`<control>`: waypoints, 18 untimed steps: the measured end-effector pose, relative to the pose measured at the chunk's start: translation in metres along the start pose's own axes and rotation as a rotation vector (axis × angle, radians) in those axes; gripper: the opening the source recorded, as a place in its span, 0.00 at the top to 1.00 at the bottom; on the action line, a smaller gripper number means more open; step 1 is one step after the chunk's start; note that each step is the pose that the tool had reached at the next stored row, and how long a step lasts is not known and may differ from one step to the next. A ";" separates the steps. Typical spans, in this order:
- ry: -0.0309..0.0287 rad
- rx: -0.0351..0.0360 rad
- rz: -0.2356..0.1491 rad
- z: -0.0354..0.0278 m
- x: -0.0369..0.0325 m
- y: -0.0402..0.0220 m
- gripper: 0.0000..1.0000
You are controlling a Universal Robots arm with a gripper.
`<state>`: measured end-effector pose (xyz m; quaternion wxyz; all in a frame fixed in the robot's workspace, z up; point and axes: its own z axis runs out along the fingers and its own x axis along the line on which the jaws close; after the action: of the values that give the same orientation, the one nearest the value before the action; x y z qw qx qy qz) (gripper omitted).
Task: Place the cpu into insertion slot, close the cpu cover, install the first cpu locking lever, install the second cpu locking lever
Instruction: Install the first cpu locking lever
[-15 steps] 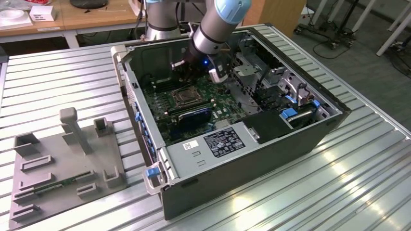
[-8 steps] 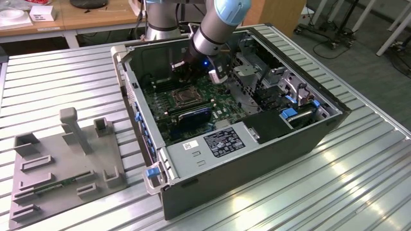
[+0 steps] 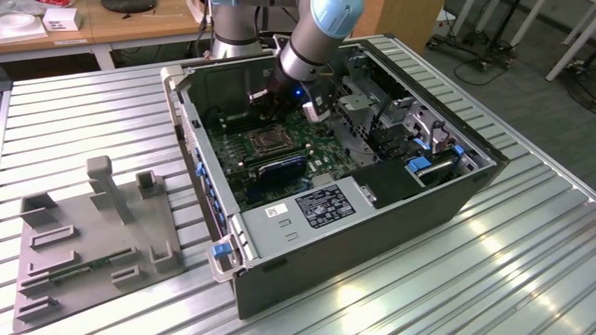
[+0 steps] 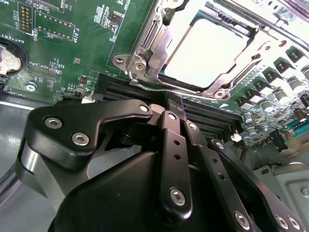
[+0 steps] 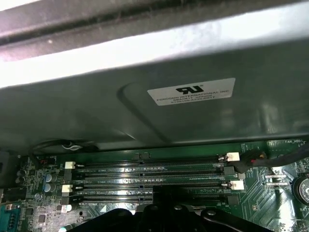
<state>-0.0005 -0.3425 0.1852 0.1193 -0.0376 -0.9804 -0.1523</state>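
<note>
On the exterior view's left, a grey fixture tray (image 3: 93, 241) lies on the ribbed metal table (image 3: 465, 279), well apart from the work. Next comes the open computer case (image 3: 373, 209), lying on its side with the green motherboard (image 3: 233, 150) bared.

On that board sits the insertion slot (image 4: 227, 23), and the cpu (image 4: 207, 50) is already in it, pale and flat. The cpu cover (image 4: 149, 41) looks to lie down around the chip, its cut-out showing the chip's face. I cannot tell whether the levers along its edges are latched.

Just beside the socket, over the long black memory slots (image 5: 149, 176), hangs the gripper (image 4: 175, 104). Its fingers (image 4: 169, 145) are pressed together with nothing between them. I cannot tell whether the tips touch the slots.

The arm (image 3: 312, 42) comes down into the case from above. On the exterior view's right stands the metal drive cage (image 3: 410, 132).
</note>
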 end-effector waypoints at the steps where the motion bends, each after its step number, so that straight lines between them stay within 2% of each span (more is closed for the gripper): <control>1: 0.0000 0.0000 0.000 0.0000 0.0000 0.0000 0.89; 7: -0.0002 -0.0006 0.000 -0.0007 0.0001 0.0003 0.89; 18: -0.0001 -0.0003 0.000 -0.0113 0.0030 0.0036 0.89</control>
<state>-0.0005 -0.3424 0.1974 0.1192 -0.0376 -0.9804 -0.1524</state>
